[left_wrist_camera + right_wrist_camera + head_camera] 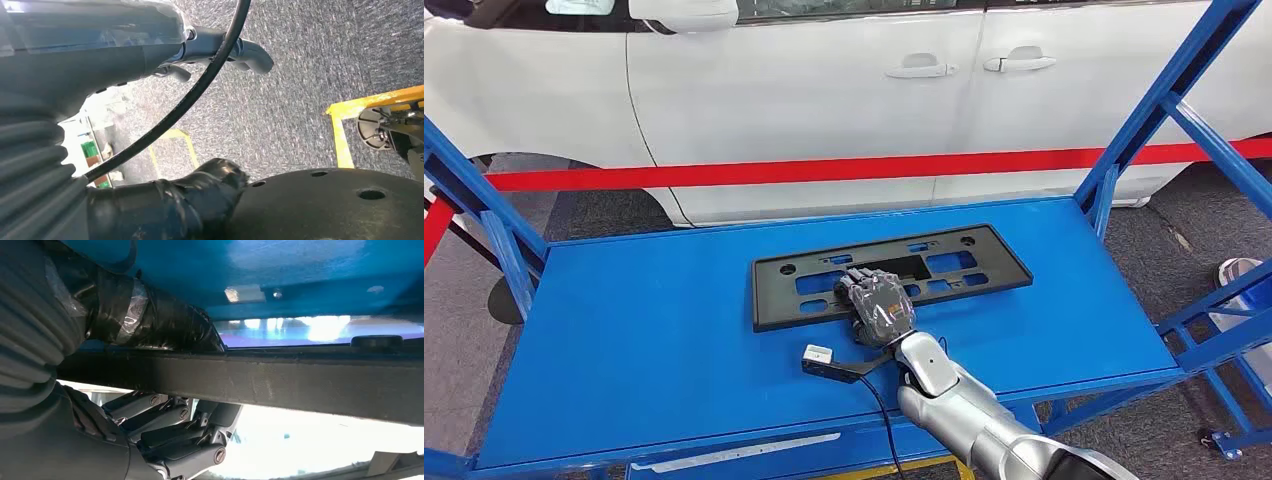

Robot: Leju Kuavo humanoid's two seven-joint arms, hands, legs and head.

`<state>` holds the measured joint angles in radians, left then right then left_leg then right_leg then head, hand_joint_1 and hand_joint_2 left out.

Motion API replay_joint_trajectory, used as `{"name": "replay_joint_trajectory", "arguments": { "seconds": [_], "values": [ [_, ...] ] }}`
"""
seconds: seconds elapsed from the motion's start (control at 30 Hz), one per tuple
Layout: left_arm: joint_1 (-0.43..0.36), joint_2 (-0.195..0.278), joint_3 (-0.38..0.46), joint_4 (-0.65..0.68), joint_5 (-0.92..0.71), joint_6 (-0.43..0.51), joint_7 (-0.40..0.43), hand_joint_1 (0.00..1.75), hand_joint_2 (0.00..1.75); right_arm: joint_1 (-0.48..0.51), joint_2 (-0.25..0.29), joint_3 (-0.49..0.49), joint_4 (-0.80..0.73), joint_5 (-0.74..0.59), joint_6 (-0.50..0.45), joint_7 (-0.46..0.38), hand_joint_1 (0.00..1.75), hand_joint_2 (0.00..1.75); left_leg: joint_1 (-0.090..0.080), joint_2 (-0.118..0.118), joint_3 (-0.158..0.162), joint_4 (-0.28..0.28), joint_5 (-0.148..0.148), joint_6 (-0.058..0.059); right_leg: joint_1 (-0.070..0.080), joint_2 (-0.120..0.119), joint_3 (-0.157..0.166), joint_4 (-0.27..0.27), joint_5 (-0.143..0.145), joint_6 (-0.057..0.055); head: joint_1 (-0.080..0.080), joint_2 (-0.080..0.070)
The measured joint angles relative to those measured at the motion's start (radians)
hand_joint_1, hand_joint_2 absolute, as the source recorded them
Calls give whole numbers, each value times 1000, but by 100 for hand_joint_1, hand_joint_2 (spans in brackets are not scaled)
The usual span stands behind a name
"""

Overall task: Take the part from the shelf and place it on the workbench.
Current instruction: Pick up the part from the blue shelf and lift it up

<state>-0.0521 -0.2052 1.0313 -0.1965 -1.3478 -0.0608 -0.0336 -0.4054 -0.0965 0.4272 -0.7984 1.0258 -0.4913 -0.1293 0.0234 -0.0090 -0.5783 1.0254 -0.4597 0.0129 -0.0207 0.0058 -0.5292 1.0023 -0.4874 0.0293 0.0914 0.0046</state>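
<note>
The part, a flat black plastic frame with rectangular cut-outs, lies on the blue shelf, its long side running across the deck and tilted slightly. It has not yet left that surface, so the main work of the task is still ahead.

The right robot hand sits over the near edge of the part, roughly at its middle. In the right wrist view the part's edge runs as a dark bar between the taped thumb on one side and the darker fingers on the other, so the robot hand is clasped around the edge (how firmly it bites, I cannot tell). I judge the grasp made or nearly made, with the lift not begun.

The left robot hand hangs over grey carpet, its fingers extended and open with nothing between them.

Behind the shelf stand a red barrier tape and a white car. No workbench is to be seen, so what remains looks like this: lift the part, carry it off, and set it down.
</note>
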Motion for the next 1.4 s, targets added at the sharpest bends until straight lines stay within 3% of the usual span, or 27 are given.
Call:
{"name": "replay_joint_trajectory", "arguments": {
  "seconds": [0.53, 0.67, 0.77, 0.83, 0.87, 0.93, 0.97, 1.0, 1.03, 1.13, 1.2, 1.3, 1.33, 1.4],
  "values": [
    [0, 0, 17, 0, 19, -9, -1, 0, 175, 66, -33, -12, -118, 20, -5, -7, 175, 175, 0, 0, -1, 0, 0, 0, -1, 0, 0, 0, 0, 0, 0, 0],
    [1, 0, 24, 0, 18, -2, 5, 0, 175, 95, -90, -12, -257, -18, 34, -52, 175, 175, -1, 0, -2, 0, -1, 0, -1, 0, -2, 0, 0, 0, 0, 0],
    [0, 3, 26, 0, 17, 5, 20, 0, 175, 108, -147, -12, -406, -37, 63, -61, 175, 175, -4, -1, 1, -7, 6, 17, -7, -1, 2, -9, 5, 13, 0, 0],
    [0, 4, 26, 0, 17, 7, 21, 0, 175, 113, -186, -14, -497, -33, 64, -61, 175, 175, 0, 1, 10, -30, 21, 29, -8, -1, -5, 10, -16, 18, 1, 0],
    [1, 4, 26, 0, 17, 7, 21, 0, 175, 116, -204, -15, -538, -29, 64, -62, 175, 175, 2, 3, 13, -40, 27, 32, -8, -1, -22, 50, -46, 17, 1, 0],
    [1, 4, 27, 0, 18, 8, 21, 0, 175, 126, -233, -16, -601, -23, 64, -66, 175, 175, 2, 5, 10, -43, 30, 34, -10, -1, -79, 177, -115, 18, 1, 0],
    [1, 4, 27, 0, 18, 7, 21, 0, 175, 133, -245, -16, -624, -21, 64, -70, 175, 175, 2, 5, 7, -40, 30, 34, -11, -1, -104, 234, -134, 21, 1, 0],
    [1, 5, 27, 0, 18, 6, 21, 0, 175, 139, -254, -16, -641, -20, 65, -73, 175, 175, 4, 4, 4, -37, 30, 32, -14, -1, -116, 261, -133, 24, 1, 0],
    [1, 5, 27, 0, 18, 6, 21, 0, 175, 143, -261, -16, -656, -19, 65, -76, 175, 175, 6, 4, 1, -32, 29, 29, -18, -2, -109, 248, -112, 28, 1, 0],
    [0, 8, 28, 0, 18, 2, 21, 0, 175, 145, -270, -16, -687, -17, 66, -78, 175, 175, 14, 1, -14, -7, 22, 6, -29, 0, -26, 83, -29, 41, 1, 0],
    [0, 11, 28, 0, 18, 1, 21, 0, 175, 146, -274, -14, -700, -15, 67, -78, 175, 175, 11, -4, -23, 6, 23, -12, -26, 7, -11, 44, -20, 30, 1, 0],
    [1, 12, 29, 0, 18, 1, 21, 0, 175, 146, -277, -13, -715, -14, 69, -79, 175, 175, 11, -9, -36, 15, 26, -32, -23, 7, -32, 53, -12, -2, 0, 0],
    [1, 12, 29, 0, 18, 1, 21, 0, 175, 145, -277, -13, -719, -14, 70, -79, 175, 175, 13, -6, -45, 31, 8, -35, -23, 4, -39, 52, -6, -12, 0, 0],
    [0, 14, 32, 0, 23, 0, 21, 0, 175, 138, -276, -10, -722, -11, 73, -80, 175, 175, 13, 0, -78, 118, -66, -36, -18, -2, -56, 51, 8, -32, 0, 0]
  ]
}}
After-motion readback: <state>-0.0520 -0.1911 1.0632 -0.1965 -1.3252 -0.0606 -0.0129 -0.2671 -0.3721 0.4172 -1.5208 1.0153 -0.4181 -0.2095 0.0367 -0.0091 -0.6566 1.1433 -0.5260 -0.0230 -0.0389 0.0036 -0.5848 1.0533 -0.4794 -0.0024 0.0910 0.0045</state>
